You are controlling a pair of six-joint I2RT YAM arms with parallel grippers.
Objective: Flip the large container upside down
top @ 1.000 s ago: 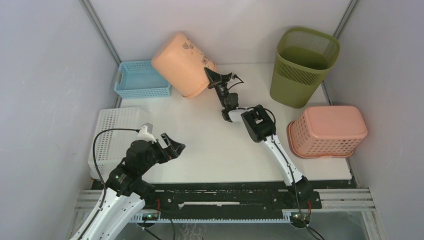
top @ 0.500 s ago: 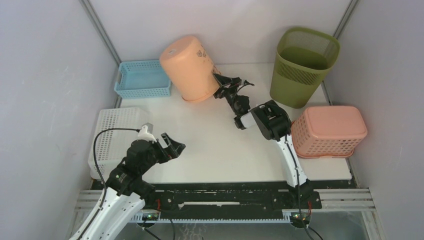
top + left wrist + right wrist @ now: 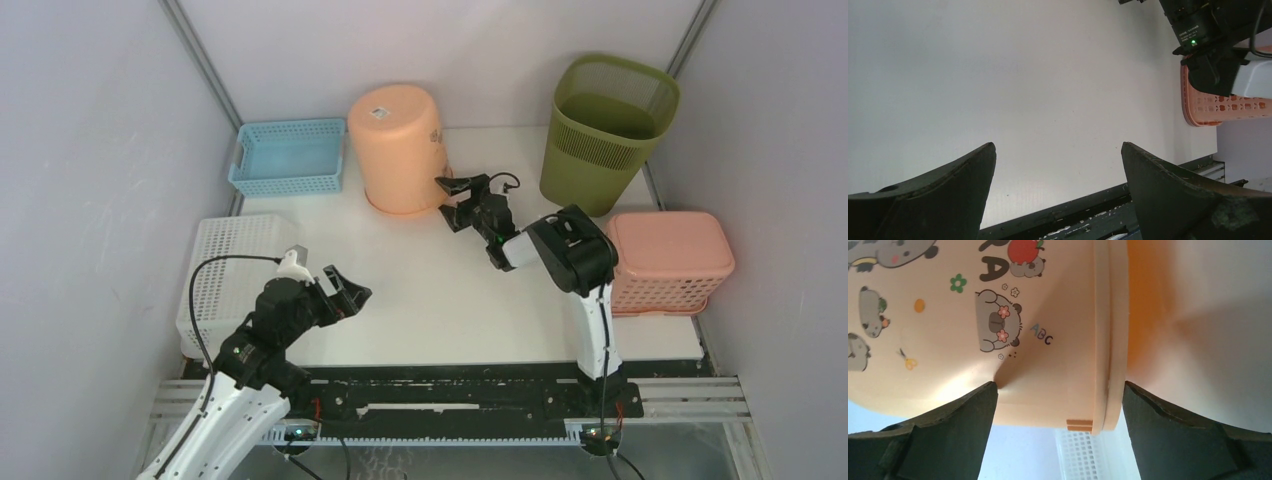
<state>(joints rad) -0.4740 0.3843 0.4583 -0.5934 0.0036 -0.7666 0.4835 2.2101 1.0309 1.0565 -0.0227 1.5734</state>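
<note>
**Container mouth-down at rear centre; right claw wide beside its rim**

Top external
- The large container stands at the back of the table. Its flat base with a sticker faces up and its rim is not yet flat on the tabletop, so the long axis still leans a little.
- The right gripper is low at the container's lower right flank, fingers spread wide with nothing between them. The container lies just left of it and a little toward the rear. I can't tell whether the two touch or are a hair apart.
- The left gripper is also wide and empty. It hovers well apart at the near-left, beside the white basket, so the right arm is far nearer.
- The blue basket sits close on the container's left. The green bin is to the rear right. The pink basket crowds the right arm's elbow.
- Open room lies toward the near middle of the table.

Left wrist
- Both fingers frame bare tabletop. The pink basket's edge and the right arm show at the upper right.

Right wrist
- The printed wall and rim band fill the view between the spread fingers, with nothing clamped.

Judgement: the flip looks nearly done. A retreat would need a straight pull-back toward the near middle, so as not to nudge the rim or swing the elbow into the pink basket.
</note>
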